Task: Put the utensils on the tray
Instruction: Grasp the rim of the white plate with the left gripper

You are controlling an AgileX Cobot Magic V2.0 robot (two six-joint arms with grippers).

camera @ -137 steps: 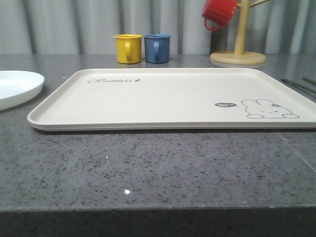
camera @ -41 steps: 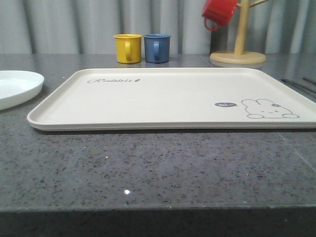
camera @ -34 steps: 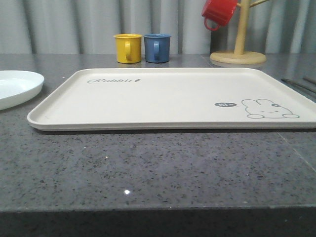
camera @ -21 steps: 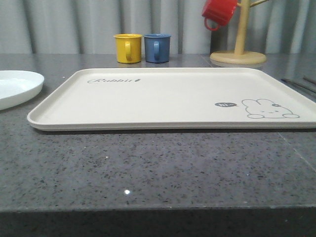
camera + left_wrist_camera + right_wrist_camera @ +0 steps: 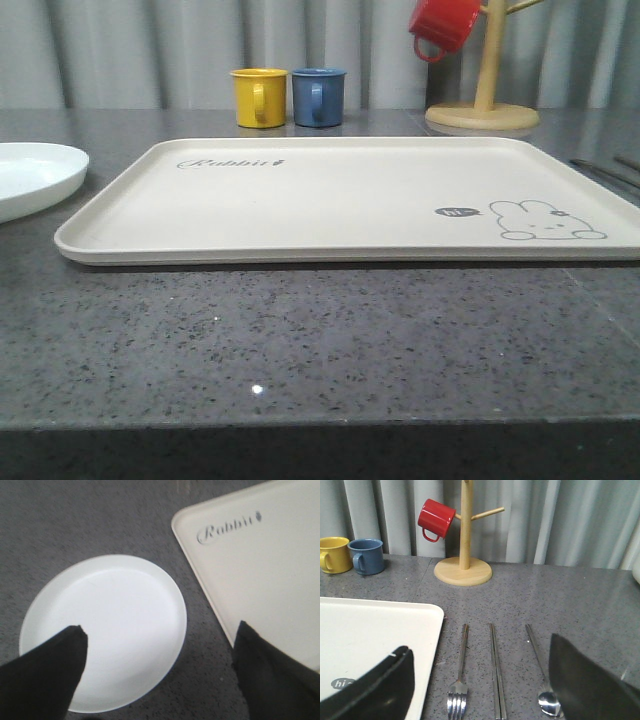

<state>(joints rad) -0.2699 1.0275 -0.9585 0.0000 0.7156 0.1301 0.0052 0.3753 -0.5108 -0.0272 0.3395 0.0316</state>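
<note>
Grey speckled stone surface (image 5: pixel 300 340), bare cream tray (image 5: pixel 340 200) lying flat at its centre, nothing yet loaded. White plate (image 5: pixel 102 630) just beside the tray's left corner, below the left gripper (image 5: pixel 160 675), fingers (image 5: pixel 45 670) spread wide and empty. Right gripper (image 5: pixel 480 680), fingers (image 5: pixel 590 680) likewise wide and empty, poised above fork (image 5: pixel 460 680), chopsticks (image 5: pixel 496 675) and spoon (image 5: pixel 542 680), laid side by side just off the tray's right edge. Likely trouble: slim, shiny metal flat on hard stone, easy to slip from a pinch or skid sideways; chopsticks touching as a pair, apt to separate or roll; neighbouring pieces close enough to be nudged by wide fingers; raised rim ready to catch a low-carried handle.
</note>
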